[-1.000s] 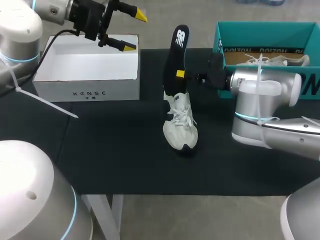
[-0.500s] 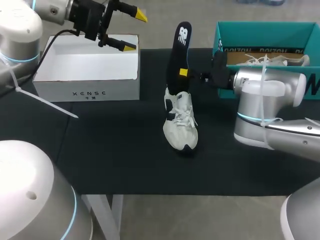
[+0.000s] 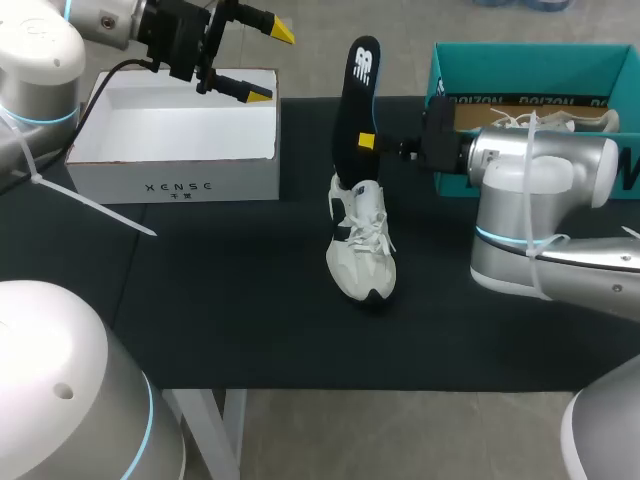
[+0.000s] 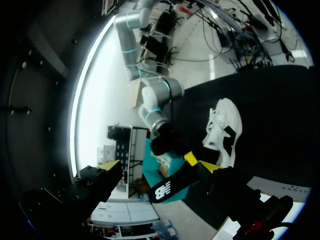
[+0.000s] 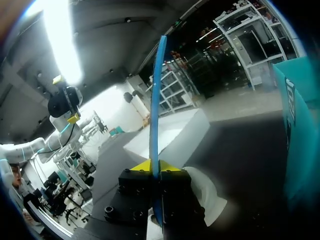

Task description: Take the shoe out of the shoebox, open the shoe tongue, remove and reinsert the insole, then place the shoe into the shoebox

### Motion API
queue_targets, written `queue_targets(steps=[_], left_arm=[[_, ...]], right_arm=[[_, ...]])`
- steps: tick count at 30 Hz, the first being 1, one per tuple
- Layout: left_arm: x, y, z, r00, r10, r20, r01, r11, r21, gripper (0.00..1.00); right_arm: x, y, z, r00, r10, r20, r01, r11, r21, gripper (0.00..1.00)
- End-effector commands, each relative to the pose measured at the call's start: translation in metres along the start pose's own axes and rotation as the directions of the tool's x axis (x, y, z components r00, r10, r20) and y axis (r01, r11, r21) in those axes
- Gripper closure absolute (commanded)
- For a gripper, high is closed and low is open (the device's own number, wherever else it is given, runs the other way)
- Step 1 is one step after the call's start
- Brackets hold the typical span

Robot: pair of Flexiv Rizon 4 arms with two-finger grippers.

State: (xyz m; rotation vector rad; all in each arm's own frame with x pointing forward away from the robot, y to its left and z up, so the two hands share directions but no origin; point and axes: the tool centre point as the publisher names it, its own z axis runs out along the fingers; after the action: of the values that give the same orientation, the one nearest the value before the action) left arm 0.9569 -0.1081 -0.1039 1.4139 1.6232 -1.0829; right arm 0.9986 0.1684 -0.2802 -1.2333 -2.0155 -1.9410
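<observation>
Shoe (image 3: 361,245) stood on the black worktop (image 3: 250,300), out of the teal shoebox (image 3: 520,60), with its insole (image 3: 355,110) upright and the lower end at the shoe's mouth. Seating the insole and boxing the shoe seemed left to do. The right pincer (image 3: 366,141) was clamped on the insole's side edge, low down. The left pincer (image 3: 271,64) hung spread wide over a white box (image 3: 180,170), holding nothing.

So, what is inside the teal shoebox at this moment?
A white shoe with laces lies inside the teal shoebox, beside something brown. My right arm covers the box's front part, so the rest is hidden.
</observation>
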Motion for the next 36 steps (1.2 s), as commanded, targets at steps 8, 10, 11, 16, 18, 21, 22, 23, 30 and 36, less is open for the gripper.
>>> queue_targets(steps=[8,10,11,16,18,21,22,23,30,36], left_arm=[[-0.001,0.0,-0.001,1.0,0.001,-0.005,-0.001,1.0,0.002,0.0],[-0.001,0.0,-0.001,1.0,0.001,-0.005,-0.001,1.0,0.002,0.0],[-0.001,0.0,-0.001,1.0,0.001,-0.005,-0.001,1.0,0.002,0.0],[-0.001,0.0,-0.001,1.0,0.001,-0.005,-0.001,1.0,0.002,0.0],[-0.001,0.0,-0.001,1.0,0.001,-0.005,-0.001,1.0,0.002,0.0],[-0.001,0.0,-0.001,1.0,0.001,-0.005,-0.001,1.0,0.002,0.0],[-0.001,0.0,-0.001,1.0,0.001,-0.005,-0.001,1.0,0.002,0.0],[-0.001,0.0,-0.001,1.0,0.001,-0.005,-0.001,1.0,0.002,0.0],[-0.001,0.0,-0.001,1.0,0.001,-0.005,-0.001,1.0,0.002,0.0],[-0.001,0.0,-0.001,1.0,0.001,-0.005,-0.001,1.0,0.002,0.0]], right_arm=[[0.02,0.0,-0.012,0.999,-0.009,0.031,0.009,1.0,0.01,1.0],[0.022,0.003,-0.012,0.999,-0.017,0.031,0.016,1.0,0.013,1.0],[0.023,0.005,-0.012,0.999,-0.023,0.033,0.022,1.0,0.014,1.0],[0.02,0.014,-0.015,0.998,-0.047,0.029,0.046,0.999,0.018,1.0],[0.016,0.018,-0.016,0.998,-0.054,0.027,0.054,0.998,0.018,1.0],[0.008,0.023,-0.015,0.998,-0.067,0.02,0.067,0.998,0.017,1.0],[0.005,0.025,-0.014,0.997,-0.071,0.017,0.07,0.997,0.018,1.0],[0.002,0.026,-0.014,0.997,-0.074,0.014,0.073,0.997,0.017,1.0],[-0.014,0.037,-0.007,0.996,-0.092,-0.009,0.092,0.995,0.025,1.0],[-0.02,0.042,0.001,0.994,-0.106,-0.028,0.107,0.994,0.021,1.0]])
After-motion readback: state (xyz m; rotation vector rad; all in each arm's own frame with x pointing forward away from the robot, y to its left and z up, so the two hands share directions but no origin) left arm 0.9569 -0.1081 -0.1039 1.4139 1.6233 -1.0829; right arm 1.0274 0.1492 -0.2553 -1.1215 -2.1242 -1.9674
